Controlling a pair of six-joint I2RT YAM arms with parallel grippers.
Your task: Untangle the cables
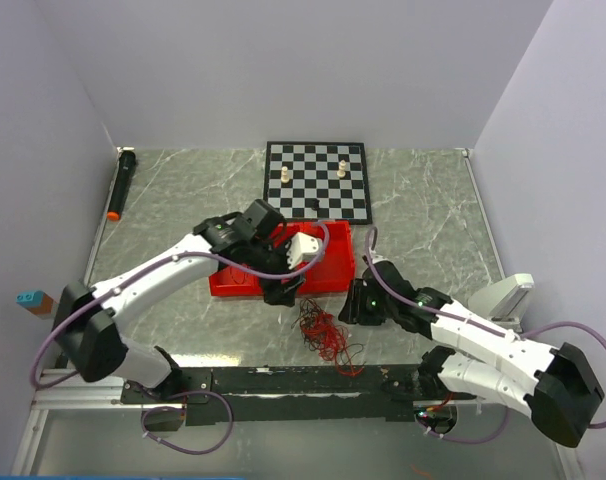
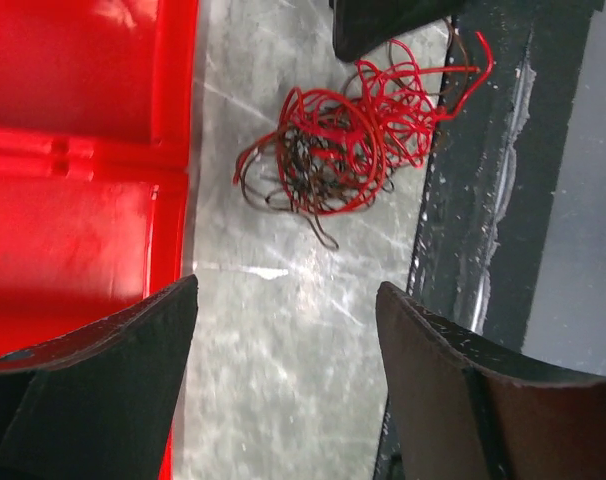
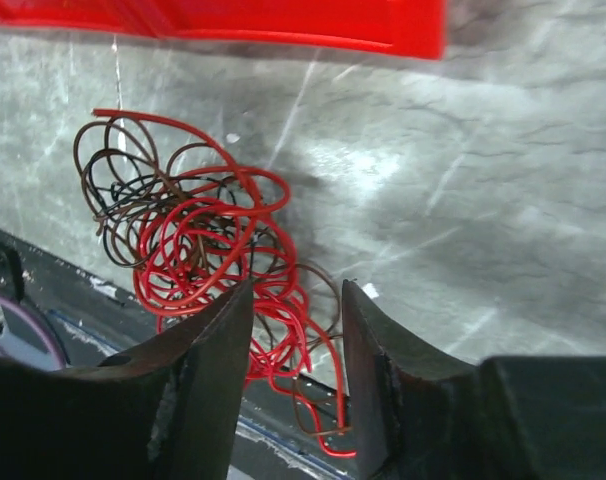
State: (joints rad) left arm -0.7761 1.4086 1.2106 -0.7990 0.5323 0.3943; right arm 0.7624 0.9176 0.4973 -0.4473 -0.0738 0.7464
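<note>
The left arm (image 1: 148, 278) and right arm (image 1: 488, 345) were white with black joints, lilac hoses (image 1: 195, 256), and dark wedge-shaped end effector fingers (image 2: 93, 385).

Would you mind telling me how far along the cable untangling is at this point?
Done: nothing visibly. The cables lie in one knotted red and dark clump on the table, near the red tray. In hand: the right jaws stand open above the clump's edge, gripping nothing yet. The left jaws hang open, short of it. Left: all the separating.
</note>
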